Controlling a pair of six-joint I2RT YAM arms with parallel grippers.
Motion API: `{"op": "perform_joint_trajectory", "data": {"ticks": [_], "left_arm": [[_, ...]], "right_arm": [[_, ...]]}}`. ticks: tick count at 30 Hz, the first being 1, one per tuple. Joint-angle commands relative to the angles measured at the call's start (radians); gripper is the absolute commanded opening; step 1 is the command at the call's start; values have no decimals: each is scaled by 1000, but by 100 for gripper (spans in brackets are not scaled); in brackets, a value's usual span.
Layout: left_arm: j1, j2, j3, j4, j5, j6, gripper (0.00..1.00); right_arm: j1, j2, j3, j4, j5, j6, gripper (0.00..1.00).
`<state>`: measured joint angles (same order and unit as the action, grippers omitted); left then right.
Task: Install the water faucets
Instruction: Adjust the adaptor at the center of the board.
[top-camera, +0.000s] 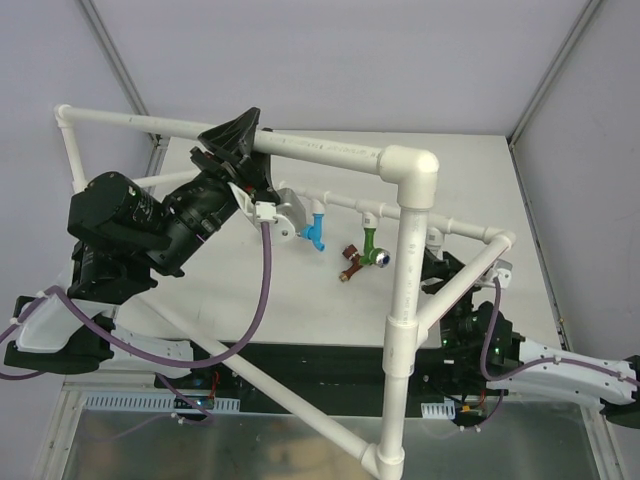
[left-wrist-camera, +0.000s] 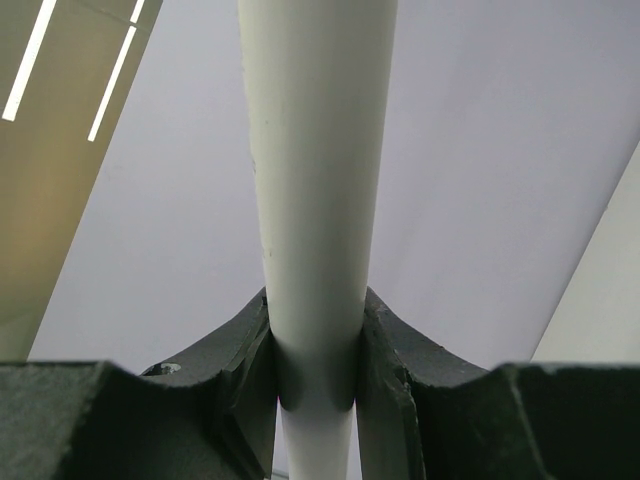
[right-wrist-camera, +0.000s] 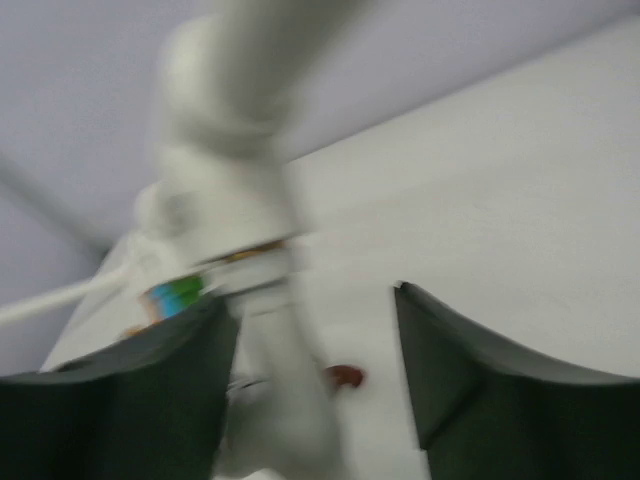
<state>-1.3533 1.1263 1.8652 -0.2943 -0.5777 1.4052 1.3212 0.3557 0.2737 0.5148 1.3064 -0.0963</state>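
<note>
Top external: no legible writing.

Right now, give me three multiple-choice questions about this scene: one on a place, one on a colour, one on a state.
1. Where is the blue faucet?
A. in a box
B. hanging on the pipe frame
C. on the floor

2. What colour is the faucet closest to the brown faucet?
A. green
B. yellow
C. black

3. How are the left fingers?
A. spread wide in open air
B. closed on the blue faucet
C. closed on the top pipe

Answers: B, it hangs under a frame bar; A, the green faucet is just beside it; C, the wrist view shows both fingers pressed against the pipe.
</note>
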Motion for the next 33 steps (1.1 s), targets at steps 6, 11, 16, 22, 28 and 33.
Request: {"op": "perform_joint_trajectory", "data": {"ticks": [6, 11, 16, 22, 28, 33], "left_arm": [[3, -120, 69, 400, 36, 26, 0], [3, -117, 69, 396, 30, 23, 0], [3, -114, 72, 400, 33, 20, 0], [3, -102, 83, 397, 39, 18, 0], [3, -91, 83, 399, 44, 17, 0], [3, -80, 104, 385, 58, 3, 0]], "right_arm": [[-8, -11, 246, -148, -375, -82, 0], [-8, 43, 436, -271, -409, -131, 0], [-8, 110, 588, -305, -426, -227, 0], [-7, 158, 752, -321, -473, -315, 0], [-10, 180, 857, -343, -519, -393, 0], [-8, 206, 985, -386, -564, -421, 0]]}}
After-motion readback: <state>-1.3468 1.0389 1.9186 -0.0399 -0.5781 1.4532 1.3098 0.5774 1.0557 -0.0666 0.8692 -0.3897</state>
